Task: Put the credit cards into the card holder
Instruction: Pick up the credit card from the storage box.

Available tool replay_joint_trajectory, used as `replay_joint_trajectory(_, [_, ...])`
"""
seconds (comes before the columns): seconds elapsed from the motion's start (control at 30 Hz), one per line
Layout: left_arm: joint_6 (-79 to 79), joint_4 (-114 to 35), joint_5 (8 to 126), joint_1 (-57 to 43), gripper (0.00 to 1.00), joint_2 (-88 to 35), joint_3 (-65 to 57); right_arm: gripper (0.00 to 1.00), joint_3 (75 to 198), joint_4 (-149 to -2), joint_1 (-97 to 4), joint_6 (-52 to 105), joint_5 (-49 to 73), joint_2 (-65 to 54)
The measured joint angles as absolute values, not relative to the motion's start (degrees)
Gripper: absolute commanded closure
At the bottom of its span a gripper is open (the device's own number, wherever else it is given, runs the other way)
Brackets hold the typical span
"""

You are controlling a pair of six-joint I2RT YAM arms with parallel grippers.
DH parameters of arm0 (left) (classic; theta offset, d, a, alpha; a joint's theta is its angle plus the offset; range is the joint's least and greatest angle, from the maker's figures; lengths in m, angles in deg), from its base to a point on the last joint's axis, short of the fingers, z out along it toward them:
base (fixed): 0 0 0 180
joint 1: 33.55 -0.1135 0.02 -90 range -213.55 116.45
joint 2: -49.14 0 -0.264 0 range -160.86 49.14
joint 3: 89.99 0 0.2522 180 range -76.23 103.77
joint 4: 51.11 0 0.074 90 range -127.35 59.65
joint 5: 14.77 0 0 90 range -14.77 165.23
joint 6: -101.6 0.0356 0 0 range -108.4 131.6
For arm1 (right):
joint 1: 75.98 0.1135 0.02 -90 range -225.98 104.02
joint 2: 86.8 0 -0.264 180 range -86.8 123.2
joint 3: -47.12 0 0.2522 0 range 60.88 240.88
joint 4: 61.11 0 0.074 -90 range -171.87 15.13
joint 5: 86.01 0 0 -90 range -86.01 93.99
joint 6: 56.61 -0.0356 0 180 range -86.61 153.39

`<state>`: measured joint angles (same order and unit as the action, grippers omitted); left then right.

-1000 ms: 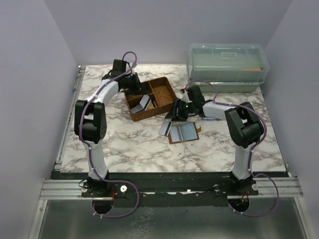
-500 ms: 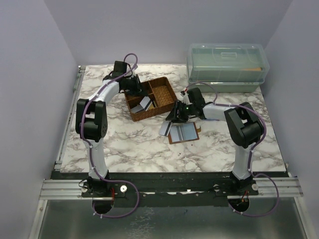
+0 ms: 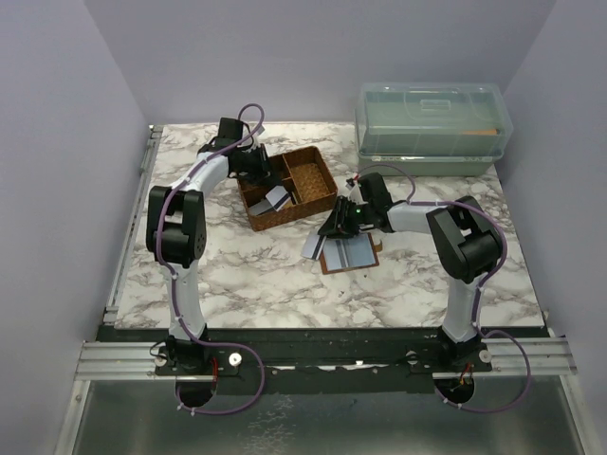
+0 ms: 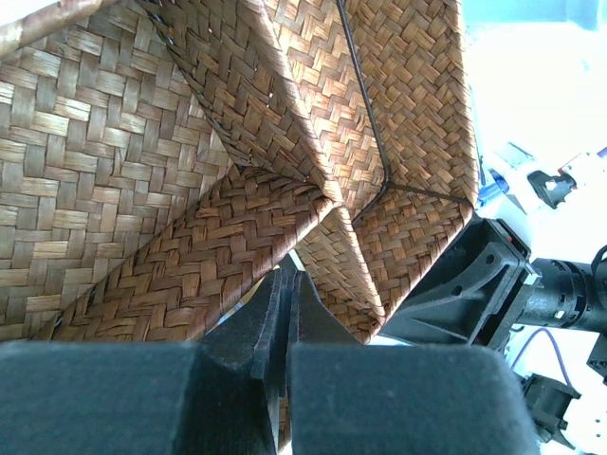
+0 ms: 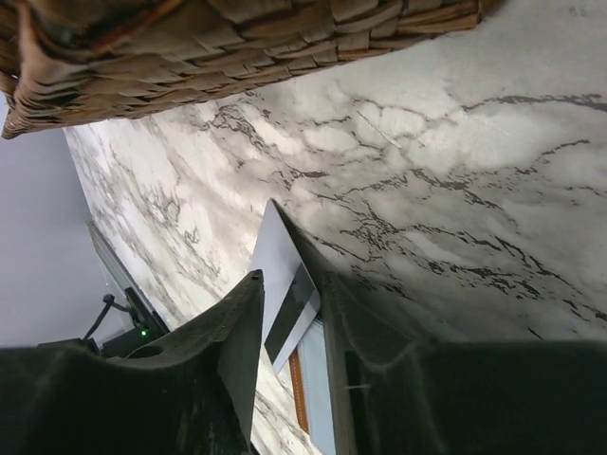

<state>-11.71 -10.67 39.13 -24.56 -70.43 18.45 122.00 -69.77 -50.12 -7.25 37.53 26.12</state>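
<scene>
My right gripper (image 5: 290, 289) is down at the table (image 5: 455, 190), its fingers (image 5: 237, 346) about a quarter apart, one on each side of a grey card (image 5: 275, 251) with a dark stripe. The card fills most of the gap. I cannot tell whether my pads bite on it yet. In the top view the holder (image 3: 351, 254) lies open just beside that card, on the near side of my right fingertips.

My left gripper (image 4: 287, 284) is pressed fully together on a thin card. It hangs over the basket (image 3: 294, 214), whose woven dividers are just beyond the tips.

I judge this to be the pick-up step: taking the loose card so that it can go to the basket. The next move calls for a firm pinch on a thin, flat thing that could slip or stay flat on the table. After that comes a short lift and a pass to my left gripper.

Counted:
- **Cards:** one card sits between my right fingers, and what look like two cards (image 3: 275, 197) overlap in the basket, one of them held in my left fingers.
- **Holder:** there is one. The pale blue inside it may be lining or cards; I cannot tell which.
- **Basket:** one.
- **Box:** one lidded box (image 3: 432, 123), well beyond my right fingers.
</scene>
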Motion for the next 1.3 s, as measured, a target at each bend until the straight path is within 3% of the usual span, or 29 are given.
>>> replay_joint_trajectory(0.1, [-11.75, -10.63, 38.63, -24.56, 0.93, -70.95, 18.73, 0.77, 121.72, -69.7, -50.12, -8.37, 37.53, 26.12])
replay_joint_trajectory(0.3, [-12.52, -10.0, 38.89, -24.54, 0.64, -71.0, 19.26, 0.99, 121.57, -68.44, -50.12, -10.73, 37.53, 26.29])
replay_joint_trajectory(0.47, [-13.0, -7.75, 42.72, -24.19, 0.45, -70.56, 21.07, 1.0, 121.57, -67.96, -50.12, -12.23, 37.48, 27.04])
replay_joint_trajectory(0.57, [-12.17, -5.12, 49.51, -23.75, 0.38, -68.68, 21.2, 1.0, 121.57, -67.78, -50.12, -12.61, 37.48, 27.04])
replay_joint_trajectory(0.73, [-10.46, -2.37, 60.42, -22.33, 0.37, -60.07, 19.41, 1.0, 121.57, -67.67, -50.12, -13.06, 37.53, 27.04])
replay_joint_trajectory(0.83, [-10.18, -2.46, 60.79, -20.91, 0.38, -53.12, 16.17, 1.0, 121.57, -67.5, -50.12, -13.09, 37.63, 27.04])
replay_joint_trajectory(1.0, [-10.77, -6.11, 51.15, -18.26, 0.39, -45.84, 8.15, 1.0, 121.5, -67.02, -50.12, -12.63, 38.53, 26.43])
replay_joint_trajectory(1.3, [-15.88, -14.92, 39.35, -13.67, 0.41, -44.48, -9.64, 1.0, 120.89, -65.55, -50.71, -11.47, 42.4, 22.53])
